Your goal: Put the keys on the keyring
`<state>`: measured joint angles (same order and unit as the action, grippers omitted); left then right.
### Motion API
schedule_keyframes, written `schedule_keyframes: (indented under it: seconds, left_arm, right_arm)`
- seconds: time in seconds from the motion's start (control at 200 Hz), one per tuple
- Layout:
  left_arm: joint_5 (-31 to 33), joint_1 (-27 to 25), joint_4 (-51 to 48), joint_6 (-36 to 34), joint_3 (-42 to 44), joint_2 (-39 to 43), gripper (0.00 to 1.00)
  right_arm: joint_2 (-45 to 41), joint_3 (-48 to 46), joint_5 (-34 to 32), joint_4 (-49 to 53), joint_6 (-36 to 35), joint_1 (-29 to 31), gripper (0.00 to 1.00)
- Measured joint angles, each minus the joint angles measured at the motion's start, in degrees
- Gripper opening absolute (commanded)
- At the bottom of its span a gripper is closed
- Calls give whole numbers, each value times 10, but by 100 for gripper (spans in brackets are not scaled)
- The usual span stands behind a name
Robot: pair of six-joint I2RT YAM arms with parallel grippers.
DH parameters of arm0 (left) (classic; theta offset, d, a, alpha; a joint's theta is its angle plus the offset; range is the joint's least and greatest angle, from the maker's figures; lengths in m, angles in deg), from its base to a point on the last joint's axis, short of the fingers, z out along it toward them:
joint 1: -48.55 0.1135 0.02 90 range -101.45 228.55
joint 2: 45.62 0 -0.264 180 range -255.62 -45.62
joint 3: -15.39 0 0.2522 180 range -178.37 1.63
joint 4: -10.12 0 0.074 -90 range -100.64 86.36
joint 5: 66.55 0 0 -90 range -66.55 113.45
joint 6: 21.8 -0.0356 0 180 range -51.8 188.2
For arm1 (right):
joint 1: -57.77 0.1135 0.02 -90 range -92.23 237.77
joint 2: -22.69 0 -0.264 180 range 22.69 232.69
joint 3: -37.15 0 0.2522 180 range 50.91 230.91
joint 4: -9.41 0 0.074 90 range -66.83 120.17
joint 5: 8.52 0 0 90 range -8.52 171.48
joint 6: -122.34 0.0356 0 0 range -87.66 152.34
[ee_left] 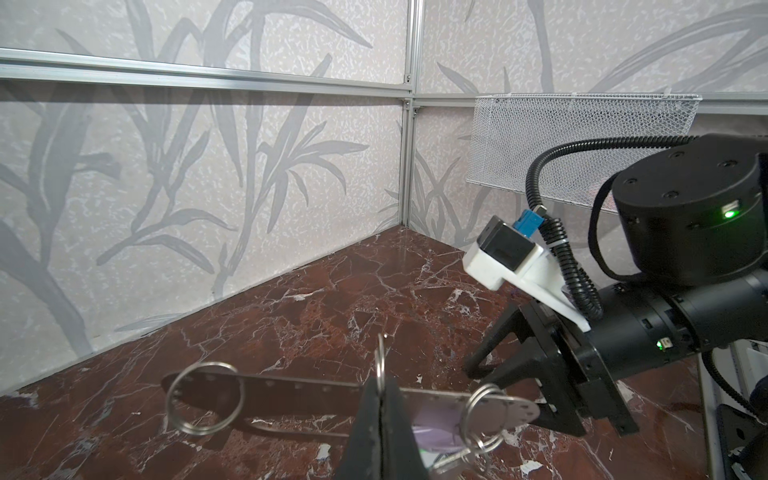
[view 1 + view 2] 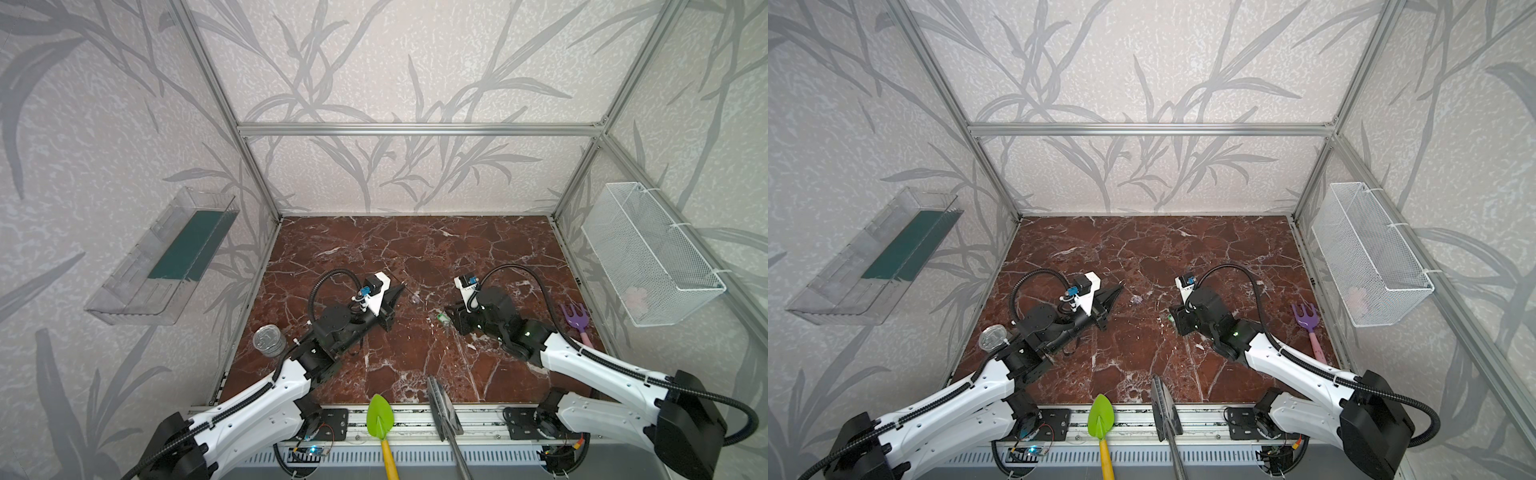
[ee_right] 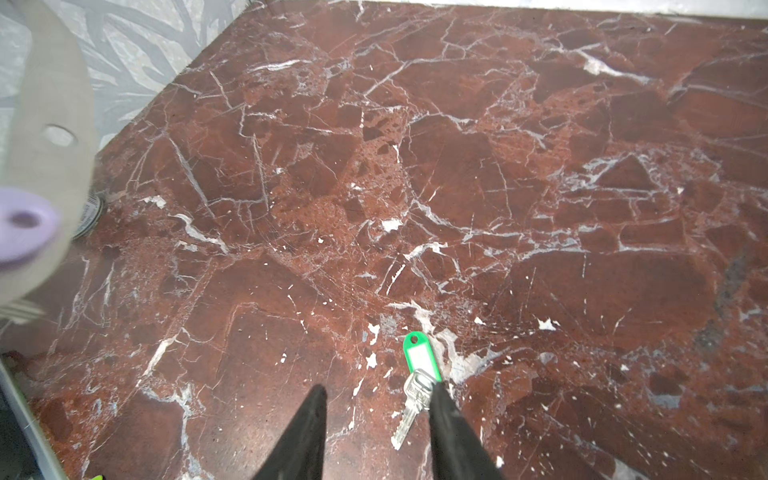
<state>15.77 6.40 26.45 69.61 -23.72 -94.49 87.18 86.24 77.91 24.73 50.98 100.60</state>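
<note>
My left gripper [image 1: 380,399] is shut on the keyring [image 1: 440,401], a flat grey tag with small edge holes held level above the marble. Thin metal rings hang at both of its ends. The lilac key [image 1: 432,428] dangles below the tag by the rings nearer the right arm, and it also shows blurred as the lilac key [image 3: 25,232] in the right wrist view. The green key [image 3: 419,357] lies flat on the floor. My right gripper [image 3: 376,399] stands open over it, one fingertip [image 3: 436,390] against the key's head. In both top views the green key [image 2: 441,318] sits just ahead of that gripper.
A silver tin can [image 2: 269,340] stands by the left wall. A purple rake [image 2: 575,316] lies near the right wall. A green shovel [image 2: 380,419] and a grey tool [image 2: 442,411] rest over the front rail. A white mesh basket [image 2: 652,257] and a clear shelf [image 2: 166,257] hang on the walls.
</note>
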Motion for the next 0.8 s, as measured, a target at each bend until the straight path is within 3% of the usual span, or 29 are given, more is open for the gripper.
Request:
schedule_keyframes:
  seconds: [0.155, 0.425, 0.8]
  left_arm:
    - [-2, 0, -1, 0, 0, 10, 0]
    - [-2, 0, -4, -3, 0, 26, 0]
    - [-1, 0, -21, -4, 0, 28, 0]
  right_arm:
    - [37, -8, 7, 0, 16, 0, 26]
    - [125, -8, 76, -24, 49, 0, 3]
    - [210, -6, 111, -30, 74, 0, 0]
